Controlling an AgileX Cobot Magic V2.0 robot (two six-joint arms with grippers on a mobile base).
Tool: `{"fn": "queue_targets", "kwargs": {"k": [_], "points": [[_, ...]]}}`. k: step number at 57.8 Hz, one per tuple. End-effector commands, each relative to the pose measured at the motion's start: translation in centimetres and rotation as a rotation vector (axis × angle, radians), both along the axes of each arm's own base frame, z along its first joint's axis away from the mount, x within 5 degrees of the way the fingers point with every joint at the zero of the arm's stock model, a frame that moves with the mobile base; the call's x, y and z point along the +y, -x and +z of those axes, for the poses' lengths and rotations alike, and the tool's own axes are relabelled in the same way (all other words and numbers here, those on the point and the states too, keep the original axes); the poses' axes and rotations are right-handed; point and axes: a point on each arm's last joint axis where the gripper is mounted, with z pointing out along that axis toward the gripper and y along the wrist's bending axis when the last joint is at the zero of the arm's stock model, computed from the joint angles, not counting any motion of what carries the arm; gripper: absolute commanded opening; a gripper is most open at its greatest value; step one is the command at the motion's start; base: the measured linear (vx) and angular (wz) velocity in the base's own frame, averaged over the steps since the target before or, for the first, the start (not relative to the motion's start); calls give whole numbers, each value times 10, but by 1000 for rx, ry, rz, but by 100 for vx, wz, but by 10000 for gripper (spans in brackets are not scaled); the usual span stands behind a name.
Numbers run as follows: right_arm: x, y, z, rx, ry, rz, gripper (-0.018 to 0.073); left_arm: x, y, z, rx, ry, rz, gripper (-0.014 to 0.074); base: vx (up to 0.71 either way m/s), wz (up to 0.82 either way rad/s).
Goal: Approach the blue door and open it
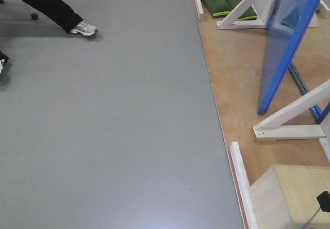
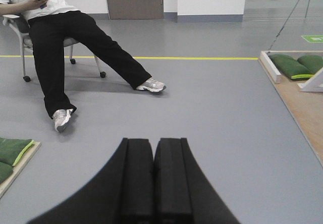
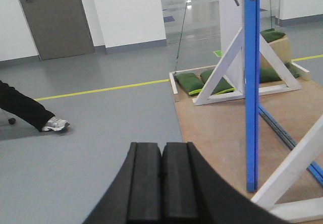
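Here, grey floor borders a plywood platform holding the blue door; left tool, right tool pressed together.

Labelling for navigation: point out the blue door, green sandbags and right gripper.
blue door [image 3: 251, 93]: right wrist view, its narrow edge.
green sandbags [image 3: 187, 81]: right wrist view, left bag's top.
right gripper [image 3: 162, 151]: right wrist view, between its fingertips.

Test lab, floor line, braced blue door
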Motion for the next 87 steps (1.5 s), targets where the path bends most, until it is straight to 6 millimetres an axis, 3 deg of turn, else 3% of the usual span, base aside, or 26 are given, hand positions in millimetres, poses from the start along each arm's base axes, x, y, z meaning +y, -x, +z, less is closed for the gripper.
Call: {"fn": "queue_targets", "kwargs": {"k": [1, 87], "points": [[1, 1, 8, -102, 17, 7, 11, -1, 1, 17, -123, -12, -9, 73, 47, 13], [1, 1, 8, -101, 17, 7, 11, -1, 1, 17, -124, -12, -8, 73, 40, 0]]}}
